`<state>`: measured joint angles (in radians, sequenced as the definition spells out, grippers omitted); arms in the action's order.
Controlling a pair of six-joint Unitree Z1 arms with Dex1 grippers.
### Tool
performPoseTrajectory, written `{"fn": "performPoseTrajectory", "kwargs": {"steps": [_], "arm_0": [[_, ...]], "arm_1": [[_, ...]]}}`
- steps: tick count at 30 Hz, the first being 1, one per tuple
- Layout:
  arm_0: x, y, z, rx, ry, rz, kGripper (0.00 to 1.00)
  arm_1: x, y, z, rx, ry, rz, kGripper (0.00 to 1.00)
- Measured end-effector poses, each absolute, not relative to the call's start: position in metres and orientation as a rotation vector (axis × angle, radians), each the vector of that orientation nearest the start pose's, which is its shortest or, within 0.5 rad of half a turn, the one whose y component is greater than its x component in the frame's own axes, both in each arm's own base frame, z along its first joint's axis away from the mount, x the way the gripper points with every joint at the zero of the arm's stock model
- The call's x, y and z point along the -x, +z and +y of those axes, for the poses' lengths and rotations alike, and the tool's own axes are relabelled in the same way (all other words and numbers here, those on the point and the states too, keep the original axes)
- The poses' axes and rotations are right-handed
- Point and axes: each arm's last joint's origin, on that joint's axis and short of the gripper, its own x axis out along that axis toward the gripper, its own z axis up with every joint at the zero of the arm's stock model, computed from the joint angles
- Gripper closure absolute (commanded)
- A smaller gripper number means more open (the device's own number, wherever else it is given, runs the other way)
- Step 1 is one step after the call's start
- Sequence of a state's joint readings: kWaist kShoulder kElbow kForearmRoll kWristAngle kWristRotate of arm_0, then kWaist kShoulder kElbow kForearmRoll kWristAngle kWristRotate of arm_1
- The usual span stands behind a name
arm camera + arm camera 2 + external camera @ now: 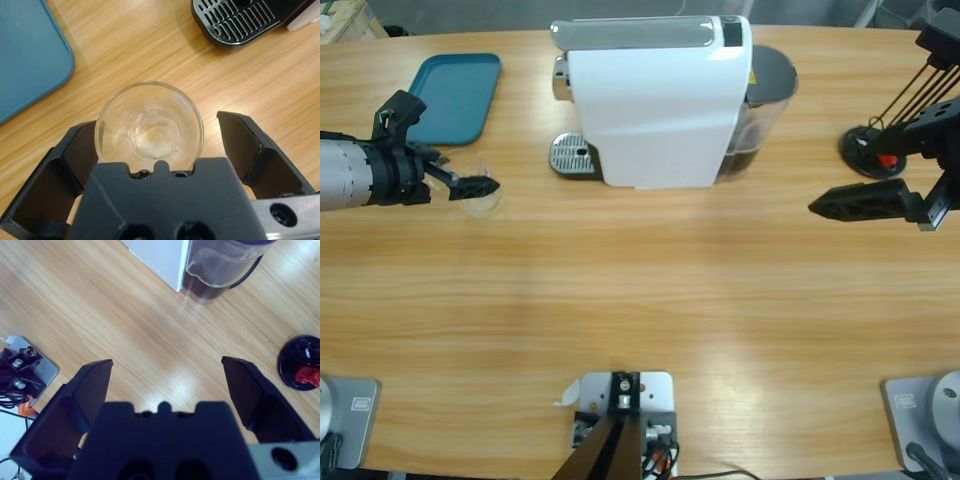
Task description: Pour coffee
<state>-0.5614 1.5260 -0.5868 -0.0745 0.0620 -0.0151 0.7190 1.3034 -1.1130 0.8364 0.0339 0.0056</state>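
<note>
— While the left gripper (480,186) is reaching in from the left edge, where is the cup sitting?

— A small clear glass cup (149,125) is standing upright on the wooden surface (650,290), between the open fingers (250,150). One finger is lying against its wall; the other is standing apart from it. Nothing is gripping it.

— Is coffee showing in it?

— Only a pale tan residue (152,136) is lying at the bottom; dark liquid is not showing.

— What is lying around it?

— A teal tray (455,97) is resting just beyond it, toward the far left. A white coffee machine (660,100) is standing at the far middle, its slotted drip grate (573,155) pointing left toward the cup, and its dark round tank (765,95) is sitting on its right.

— And the right gripper (855,203)?

— It is hanging over bare wood at the right, fingers (250,390) spread wide and holding nothing. A black round base (301,362) with a red part is sitting near it.
</note>
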Motion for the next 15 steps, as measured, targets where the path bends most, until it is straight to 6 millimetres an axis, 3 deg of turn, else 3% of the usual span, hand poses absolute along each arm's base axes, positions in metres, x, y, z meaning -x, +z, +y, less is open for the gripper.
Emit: {"fn": "performPoseTrajectory", "kwargs": {"steps": [2, 3, 15], "arm_0": [[-0.2018, 0.2203, -0.1233, -0.253, -0.461, 0.833, 0.446], [-0.2018, 0.2203, -0.1233, -0.253, -0.461, 0.833, 0.478], [-0.2008, 0.219, -0.1227, -0.253, -0.462, 0.833, 0.477]], "arm_1": [[-0.145, 0.353, 0.1292, 0.348, 0.682, 0.993, 0.0], [-0.145, 0.3529, 0.1292, 0.348, 0.682, 0.994, 0.0], [-0.1451, 0.353, 0.1293, 0.35, 0.683, 0.991, 0.0]]}}
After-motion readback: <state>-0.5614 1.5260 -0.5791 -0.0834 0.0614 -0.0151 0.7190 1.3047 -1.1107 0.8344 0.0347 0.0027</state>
